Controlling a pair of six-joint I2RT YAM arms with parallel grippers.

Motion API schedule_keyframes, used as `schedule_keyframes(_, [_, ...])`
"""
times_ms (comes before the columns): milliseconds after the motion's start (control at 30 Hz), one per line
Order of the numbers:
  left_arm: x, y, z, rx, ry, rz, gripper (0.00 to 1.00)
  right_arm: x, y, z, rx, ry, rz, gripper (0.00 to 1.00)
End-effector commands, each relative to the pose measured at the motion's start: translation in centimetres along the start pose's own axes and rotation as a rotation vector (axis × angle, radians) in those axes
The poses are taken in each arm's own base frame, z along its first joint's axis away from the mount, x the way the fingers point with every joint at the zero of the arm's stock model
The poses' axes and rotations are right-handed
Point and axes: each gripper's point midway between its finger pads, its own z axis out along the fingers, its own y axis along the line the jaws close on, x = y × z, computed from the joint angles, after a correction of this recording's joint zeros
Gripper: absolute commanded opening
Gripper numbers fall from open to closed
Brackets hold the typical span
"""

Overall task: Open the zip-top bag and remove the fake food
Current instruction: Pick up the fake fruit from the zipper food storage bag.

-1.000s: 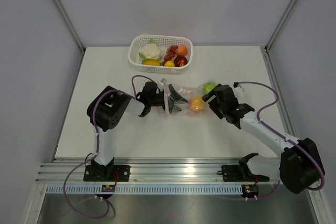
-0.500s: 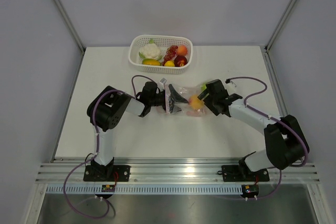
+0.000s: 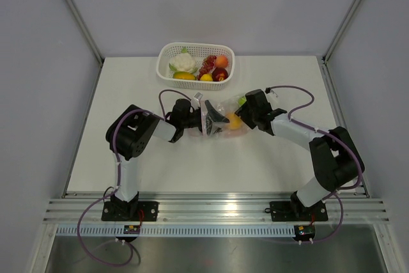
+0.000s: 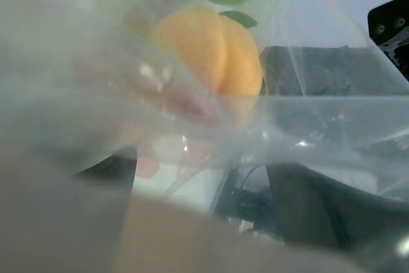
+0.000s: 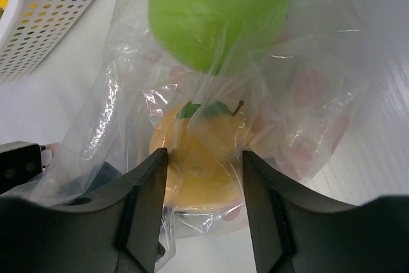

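Right tool (image 5: 203,161) apart, straddling the peach (image 5: 195,135) through the zip-top bag (image 5: 313,87); left tool (image 3: 209,123) open. I'd pinch gently, easing it mouthward.

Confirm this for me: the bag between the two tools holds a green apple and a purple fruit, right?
No. The bag holds the green apple and an orange fruit, not a purple one; the right wrist view shows both.
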Motion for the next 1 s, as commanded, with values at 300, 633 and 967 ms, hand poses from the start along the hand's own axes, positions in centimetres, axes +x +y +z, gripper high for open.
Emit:
schedule_keyframes(300, [-1.6,-0.8,0.7,0.021,-0.065,0.073,0.86,4.2,-0.4,0.5,-0.05,0.189,-0.075,0.43])
schedule_keyframes(633, [-2.5,0.2,1.2,-0.001,-0.085,0.05,0.86,5.8,0.7,-0.2,-0.148,0.262,-0.056,0.39])
schedule_keyframes(967, [-3.5,1.0,0.9,-0.008,-0.117,0.033,0.82,6.9,1.5,-1.0,-0.229,0.314,-0.055,0.3])
